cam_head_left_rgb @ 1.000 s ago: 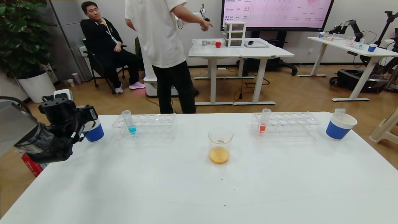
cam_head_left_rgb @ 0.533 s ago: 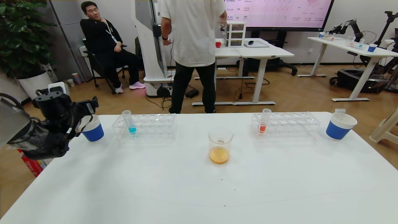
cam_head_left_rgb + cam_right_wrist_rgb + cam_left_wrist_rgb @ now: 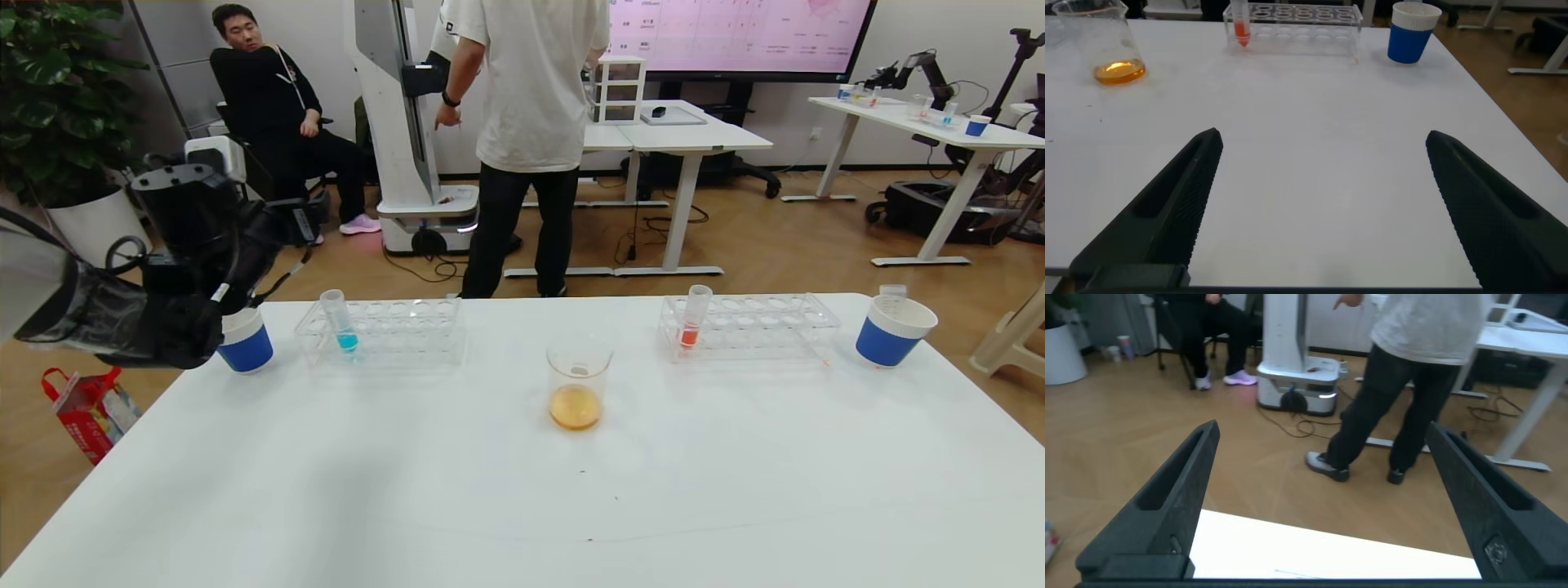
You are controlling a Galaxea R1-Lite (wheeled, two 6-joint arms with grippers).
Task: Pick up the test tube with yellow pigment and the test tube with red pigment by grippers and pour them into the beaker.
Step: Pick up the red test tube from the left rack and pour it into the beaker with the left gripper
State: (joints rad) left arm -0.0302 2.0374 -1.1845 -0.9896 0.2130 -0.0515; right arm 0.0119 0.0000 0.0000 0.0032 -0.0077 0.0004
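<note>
The beaker [image 3: 578, 384] stands mid-table with orange-yellow liquid in its bottom; it also shows in the right wrist view [image 3: 1110, 49]. No tube with yellow liquid is in view. One tube with orange-red liquid [image 3: 694, 320] stands in the right rack [image 3: 759, 327] and shows in the right wrist view too [image 3: 1241, 24]. My left gripper [image 3: 287, 222] is raised above the left blue cup [image 3: 245, 343], open and empty, looking past the table's far edge [image 3: 1323, 431]. My right gripper [image 3: 1319, 135] is open and empty, low over the front right of the table, outside the head view.
A tube with blue liquid [image 3: 340, 322] stands in the left rack [image 3: 392, 327]. A second blue cup [image 3: 894, 331] at the far right holds a clear tube rim. A person [image 3: 531, 122] stands just beyond the table, and another sits at the back left.
My left arm has lifted from beside the left blue cup to above it. The standing person has stepped to the right. The beaker, racks and cups have not moved.
</note>
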